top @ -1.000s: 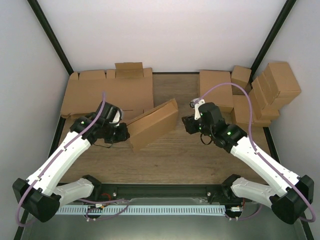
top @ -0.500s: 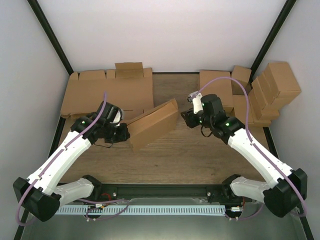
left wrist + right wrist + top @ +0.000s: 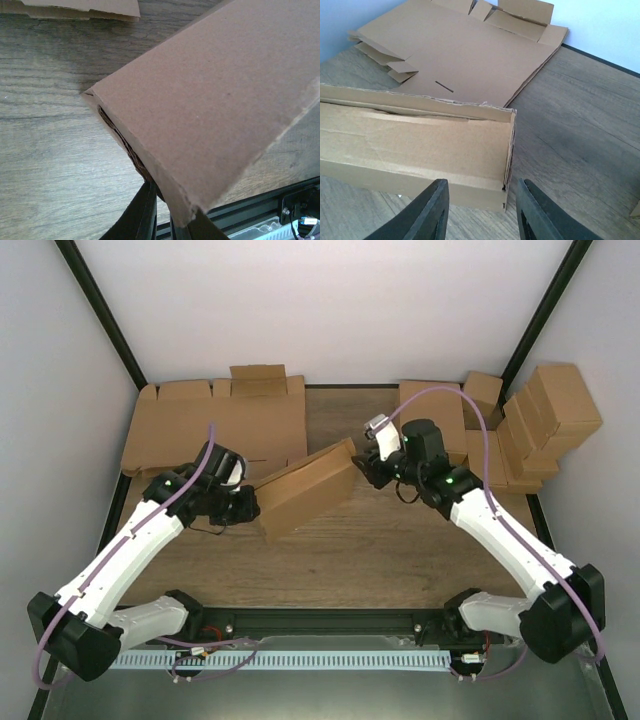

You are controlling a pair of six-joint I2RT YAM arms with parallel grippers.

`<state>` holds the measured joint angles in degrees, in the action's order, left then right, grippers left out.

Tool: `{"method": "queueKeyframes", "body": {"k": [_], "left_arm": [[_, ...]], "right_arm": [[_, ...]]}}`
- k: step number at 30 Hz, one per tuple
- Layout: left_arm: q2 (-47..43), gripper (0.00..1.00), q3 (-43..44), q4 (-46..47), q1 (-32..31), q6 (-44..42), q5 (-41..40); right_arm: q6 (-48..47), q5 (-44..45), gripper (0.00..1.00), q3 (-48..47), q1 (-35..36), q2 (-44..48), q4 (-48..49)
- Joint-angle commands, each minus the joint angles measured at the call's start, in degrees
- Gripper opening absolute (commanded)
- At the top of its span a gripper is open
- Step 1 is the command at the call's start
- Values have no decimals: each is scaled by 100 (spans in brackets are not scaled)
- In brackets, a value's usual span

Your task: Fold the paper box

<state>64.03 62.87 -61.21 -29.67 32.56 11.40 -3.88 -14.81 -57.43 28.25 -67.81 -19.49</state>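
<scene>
The paper box (image 3: 305, 490) runs slantwise just left of the middle of the frame, over the wooden surface (image 3: 360, 550), folded long and shallow. The left hand (image 3: 247, 506) is clamped tight on its lower-left end, fingers (image 3: 140, 217) nipping the cardboard edge. The right hand (image 3: 371, 473) is at the box's upper-right end, partly open and holding nothing, with a finger on each side of that corner. Flat cardboard blanks (image 3: 215, 425) lie at upper left.
</scene>
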Motion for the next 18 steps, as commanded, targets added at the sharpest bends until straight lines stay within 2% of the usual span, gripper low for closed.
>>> {"method": "queueKeyframes", "body": {"k": [1,6,14,18], "left_arm": [[45,10,142,-14,-30,-82,-51],[77,10,171,-18,-30,-83,-59],[98,10,182,-60,-27,-92,-113],[104,10,218,-109,-26,-83,-176]], "right_arm": [[-203,111,38,-377,-13,-412,195],[-155,141,30,-539,-8,-716,410],[21,295,26,-746,-8,-1104,500],[77,240,16,-791,-13,-1144,498]]}}
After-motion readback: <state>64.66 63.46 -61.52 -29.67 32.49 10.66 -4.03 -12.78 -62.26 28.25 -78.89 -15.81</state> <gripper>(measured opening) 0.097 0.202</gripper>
